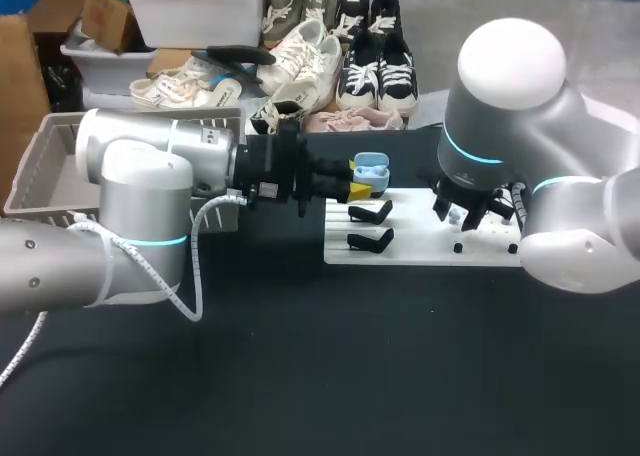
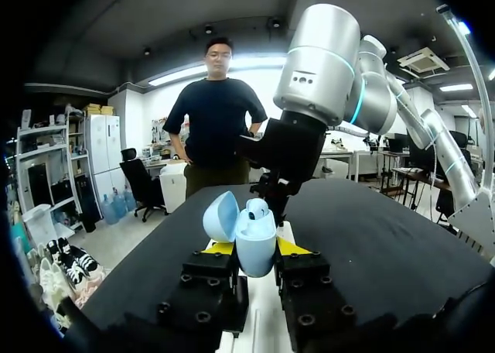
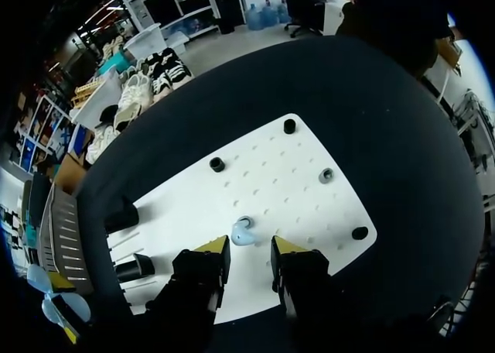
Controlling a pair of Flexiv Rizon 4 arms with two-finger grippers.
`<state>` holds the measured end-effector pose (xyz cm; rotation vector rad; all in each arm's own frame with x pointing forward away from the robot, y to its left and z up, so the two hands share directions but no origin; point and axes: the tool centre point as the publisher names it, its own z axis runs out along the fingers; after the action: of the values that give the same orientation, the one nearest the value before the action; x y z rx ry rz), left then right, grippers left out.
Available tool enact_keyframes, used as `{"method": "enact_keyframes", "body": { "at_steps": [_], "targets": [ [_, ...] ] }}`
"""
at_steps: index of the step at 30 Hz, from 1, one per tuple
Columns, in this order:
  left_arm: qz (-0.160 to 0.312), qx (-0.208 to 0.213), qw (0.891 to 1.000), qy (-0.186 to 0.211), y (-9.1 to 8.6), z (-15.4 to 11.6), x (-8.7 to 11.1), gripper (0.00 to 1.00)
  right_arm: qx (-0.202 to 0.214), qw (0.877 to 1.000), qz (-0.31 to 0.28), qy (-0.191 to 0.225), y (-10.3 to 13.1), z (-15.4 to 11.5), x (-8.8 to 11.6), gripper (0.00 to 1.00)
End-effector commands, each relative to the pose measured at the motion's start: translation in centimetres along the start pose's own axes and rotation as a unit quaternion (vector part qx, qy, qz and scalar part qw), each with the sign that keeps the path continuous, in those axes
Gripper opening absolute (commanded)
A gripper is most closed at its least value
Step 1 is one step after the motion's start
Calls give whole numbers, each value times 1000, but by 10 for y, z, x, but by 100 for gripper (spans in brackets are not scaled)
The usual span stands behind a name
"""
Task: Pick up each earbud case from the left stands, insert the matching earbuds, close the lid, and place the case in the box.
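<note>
My left gripper (image 1: 358,188) is shut on an open light blue earbud case (image 1: 371,172), held above the left end of the white pegboard (image 1: 420,248). In the left wrist view the case (image 2: 255,241) stands upright between the yellow tips with its lid (image 2: 220,216) swung back and one earbud (image 2: 257,208) in it. My right gripper (image 1: 470,214) hangs over the board's right part. Seen from its wrist, my right gripper (image 3: 249,254) has its fingers apart, and a light blue earbud (image 3: 243,233) sits in a holder on the board just ahead of them.
Two black stands (image 1: 370,213) (image 1: 369,241) sit on the board's left part. Small black pegs (image 3: 217,164) (image 3: 360,233) dot its right part. A grey basket (image 1: 40,166) lies at the table's far left, behind my left arm.
</note>
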<state>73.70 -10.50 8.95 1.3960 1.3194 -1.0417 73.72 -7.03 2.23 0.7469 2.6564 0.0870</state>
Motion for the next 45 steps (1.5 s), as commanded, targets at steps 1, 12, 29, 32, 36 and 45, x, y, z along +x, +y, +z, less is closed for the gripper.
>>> {"method": "enact_keyframes", "body": {
  "at_steps": [1, 12, 29, 32, 36, 45],
  "targets": [
    [0, 2, 1000, -1, 1, 0, 1, 0, 0, 1000, 2, -1, 1, 2, 0, 31],
    [0, 2, 1000, -1, 1, 0, 1, 0, 2, 1000, 1, 0, 3, 4, -1, 29],
    [0, 2, 1000, -1, 1, 0, 1, 0, 5, 1000, 1, 4, 6, 8, -1, 16],
    [0, 2, 1000, -1, 1, 0, 1, 0, 6, 1000, 1, 5, 6, 9, -1, 2],
    [0, 2, 1000, -1, 1, 0, 1, 0, 5, 1000, 2, 5, 6, 9, 0, 0],
    [0, 2, 1000, -1, 1, 0, 1, 0, 9, 1000, -1, -5, 3, -12, 3, 0]
  ]
}}
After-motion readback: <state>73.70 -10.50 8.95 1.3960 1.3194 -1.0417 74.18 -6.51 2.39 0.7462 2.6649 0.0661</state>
